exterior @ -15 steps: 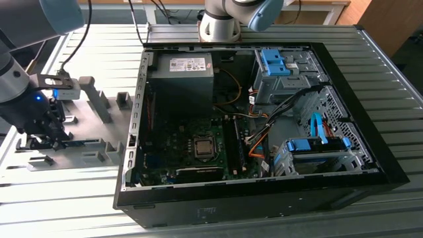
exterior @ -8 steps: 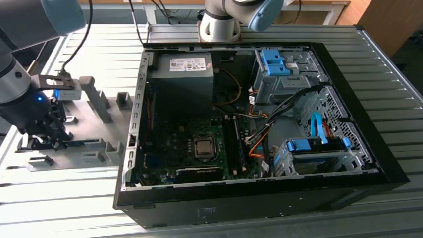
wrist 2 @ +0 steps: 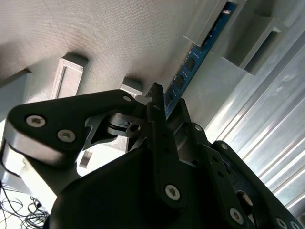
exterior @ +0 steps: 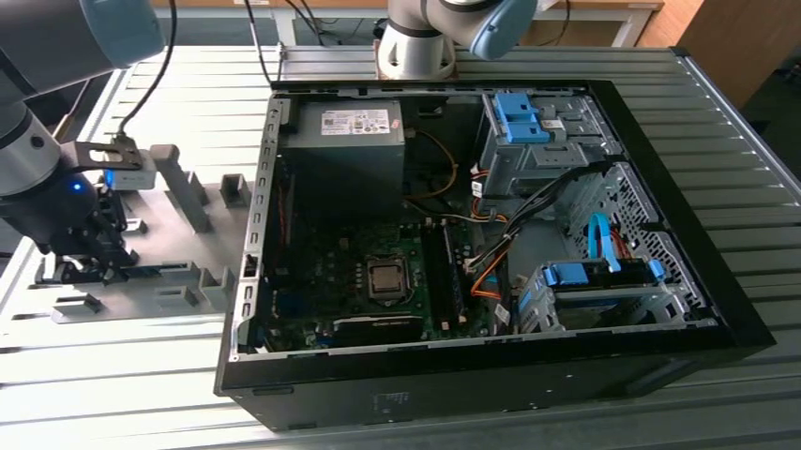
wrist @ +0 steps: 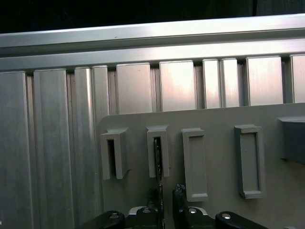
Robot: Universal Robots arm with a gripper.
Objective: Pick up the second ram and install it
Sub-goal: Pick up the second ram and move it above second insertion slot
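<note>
Black gripper [wrist 2: 167,102] low over grey plate [wrist: 219,119], jaws spread astride the second ram [wrist 2: 200,52], gap visible on one side. Blue-green stick on edge, far end seated in slotted grey holder [wrist: 165,143]. Beyond, ribbed aluminium table [wrist: 176,86]. At the exterior view's right, open computer case [exterior: 501,375].

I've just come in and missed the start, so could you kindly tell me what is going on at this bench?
The robot arm has its hand down at the grey fixture plate, which lies to the exterior view's left of the open computer case. In both wrist views the hand straddles the second ram, a blue-green stick standing on edge in a grey holder on that plate. The stick has not been lifted out yet.
</note>
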